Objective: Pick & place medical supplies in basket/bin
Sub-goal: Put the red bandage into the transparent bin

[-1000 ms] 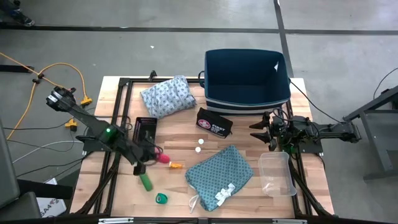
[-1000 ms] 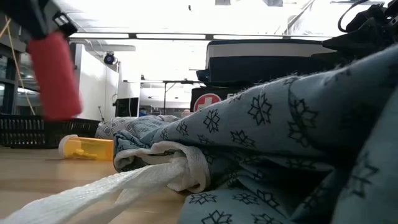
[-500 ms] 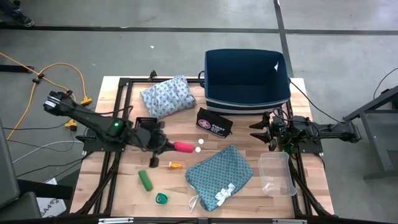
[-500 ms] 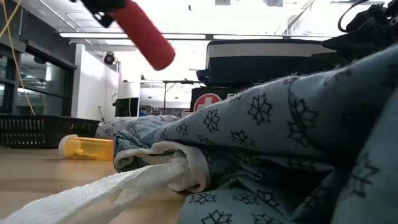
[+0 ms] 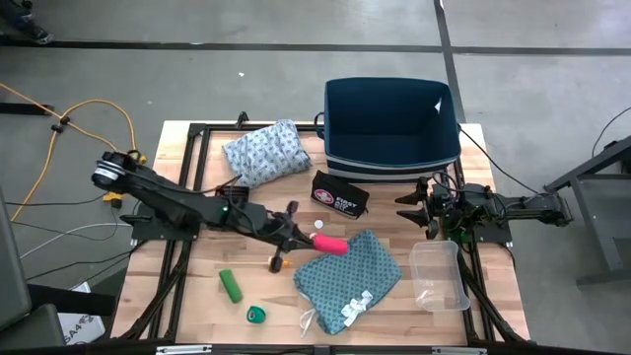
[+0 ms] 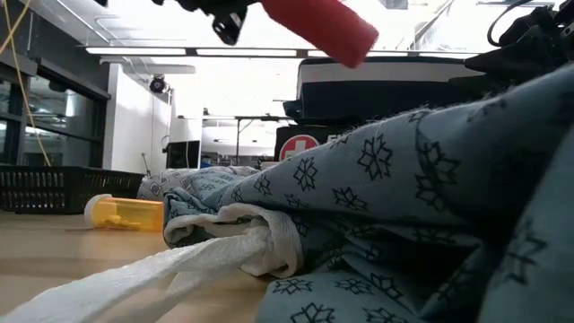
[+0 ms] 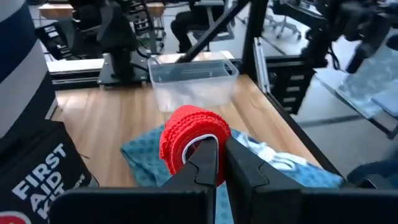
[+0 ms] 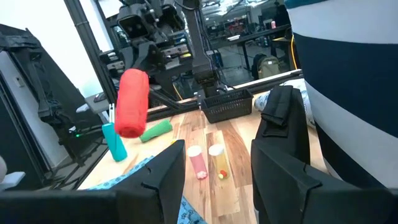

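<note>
My left gripper (image 5: 312, 238) (image 7: 217, 157) is shut on a red roll (image 5: 331, 246) (image 6: 321, 27) and hangs above the far left corner of the teal patterned cloth (image 5: 347, 276). That cloth lies flat on the table, its white ties (image 5: 353, 308) at the near end. A pale blue-grey folded cloth (image 5: 263, 151) lies at the far left. A green roll (image 5: 230, 285) and an orange pill bottle lie on the wood. The navy bin (image 5: 392, 123) stands at the far right. My right gripper (image 5: 402, 210) (image 8: 217, 167) waits open at the right. My left gripper holds the red roll by its near end (image 7: 194, 140), beside the white core; whether one finger sits inside the core I cannot tell. The fingers come nearly level from the table's left, along the roll. The roll sticks out past the fingertips, lifted clear and tipped slightly down.
A black first-aid pouch (image 5: 339, 194) lies just in front of the bin. A clear plastic tub (image 5: 439, 274) stands at the near right, a small green tape ring (image 5: 255, 315) near the front edge, and a black mesh tray (image 8: 227, 106) at the left.
My left gripper has carried the red roll up off the table and toward the right edge, to above the teal cloth. It has tipped from pointing down to nearly level, so the roll now points sideways and no longer hangs.
</note>
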{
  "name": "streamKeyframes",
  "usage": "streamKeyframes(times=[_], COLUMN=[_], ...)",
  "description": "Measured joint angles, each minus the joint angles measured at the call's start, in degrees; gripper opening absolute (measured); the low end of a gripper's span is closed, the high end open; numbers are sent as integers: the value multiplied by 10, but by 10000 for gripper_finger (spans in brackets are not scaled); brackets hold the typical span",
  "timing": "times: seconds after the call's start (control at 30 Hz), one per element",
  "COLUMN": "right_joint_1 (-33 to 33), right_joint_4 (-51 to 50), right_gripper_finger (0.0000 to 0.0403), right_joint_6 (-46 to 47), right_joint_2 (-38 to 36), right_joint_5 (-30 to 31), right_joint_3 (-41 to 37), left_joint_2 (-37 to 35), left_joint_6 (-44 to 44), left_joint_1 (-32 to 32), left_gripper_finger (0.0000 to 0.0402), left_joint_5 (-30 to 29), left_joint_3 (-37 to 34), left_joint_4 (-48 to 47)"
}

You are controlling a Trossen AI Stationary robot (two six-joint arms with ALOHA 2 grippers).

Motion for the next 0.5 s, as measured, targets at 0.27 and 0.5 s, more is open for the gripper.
streamKeyframes(times=[0.27, 0.5], right_joint_1=[0, 0], right_joint_4=[0, 0], right_gripper_finger=[171, 171], right_joint_6=[0, 0], right_joint_2=[0, 0], right_joint_5=[0, 0], right_joint_3=[0, 0], left_joint_2=[52, 55], left_joint_6=[16, 20], left_joint_1=[30, 43], left_gripper_finger=[6, 6], left_joint_5=[2, 7], left_joint_3=[1, 1], left_joint_4=[83, 99])
